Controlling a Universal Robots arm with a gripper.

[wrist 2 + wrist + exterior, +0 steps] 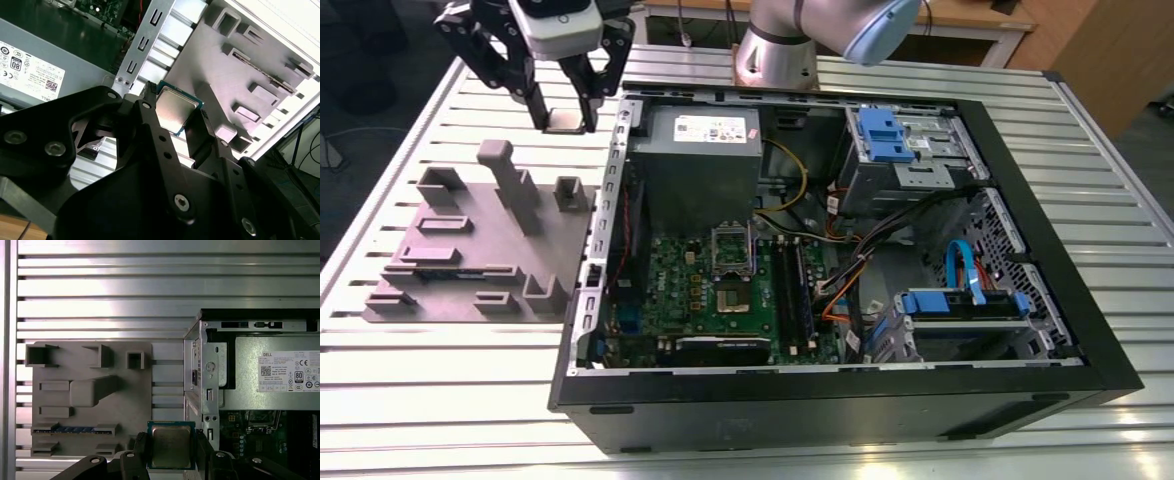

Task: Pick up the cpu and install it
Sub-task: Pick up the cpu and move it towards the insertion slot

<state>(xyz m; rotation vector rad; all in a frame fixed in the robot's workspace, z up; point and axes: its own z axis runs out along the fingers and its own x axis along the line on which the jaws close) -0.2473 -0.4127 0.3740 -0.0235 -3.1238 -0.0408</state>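
1. Cpu (171,446) pinched by two opposite edges, silvery top turned toward the cameras in both wrist views, thin green rim showing.
2. Black gripper (171,452) clenched on it, fingers (152,117) pressing either side.
3. In the exterior view, held off the slatted table (400,400), over the far end of the grey fixture tray (467,250), just beside the open computer case (854,400) at the exterior view's left.
4. Inside the case, grey power supply (698,150) and dark socket frame (731,258) on the green board, well apart from the held part.
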